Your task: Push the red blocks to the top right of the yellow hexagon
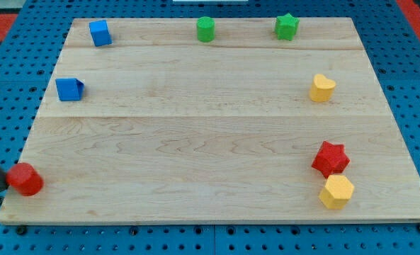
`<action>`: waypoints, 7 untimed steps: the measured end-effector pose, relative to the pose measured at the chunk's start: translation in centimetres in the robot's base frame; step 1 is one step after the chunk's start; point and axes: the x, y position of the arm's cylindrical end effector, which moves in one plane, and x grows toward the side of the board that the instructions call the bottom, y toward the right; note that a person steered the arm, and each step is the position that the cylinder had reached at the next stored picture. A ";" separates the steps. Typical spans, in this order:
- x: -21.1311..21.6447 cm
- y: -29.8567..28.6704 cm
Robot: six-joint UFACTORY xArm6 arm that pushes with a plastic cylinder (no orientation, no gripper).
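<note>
Pressed against the red cylinder (26, 178) at the lower left corner of the frame, my tip (8, 181) is the end of a plain dark rod entering from the left edge; it has no jaws, so it neither opens nor closes, and it grips nothing, only touching the block's left side. Above it, near the left edge, lies a blue block (69, 89) of wedge-like form, and a blue cube (100, 32) sits in the upper left. Along the top edge stand a green cylinder (206, 29) and, further right, a green star (287, 27). On the right side a yellow heart (323, 88) rests at mid-height, well apart from the pair below it. In the lower right the red star (330, 158) sits just above and slightly left of the yellow hexagon (336, 192), the two touching or nearly so (that star thus seems close to its goal). The red cylinder must cross the whole wooden board (195, 142) rightward. Likely failures: an off-centre push lets the round block roll aside off my tip; a push too low carries it over the board's bottom edge; and an overlong run strikes the hexagon, shifting the reference.
</note>
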 end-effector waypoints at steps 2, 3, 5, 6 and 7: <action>-1.3 15.3; -3.4 18.7; -3.7 24.3; -2.9 29.3; -4.0 34.4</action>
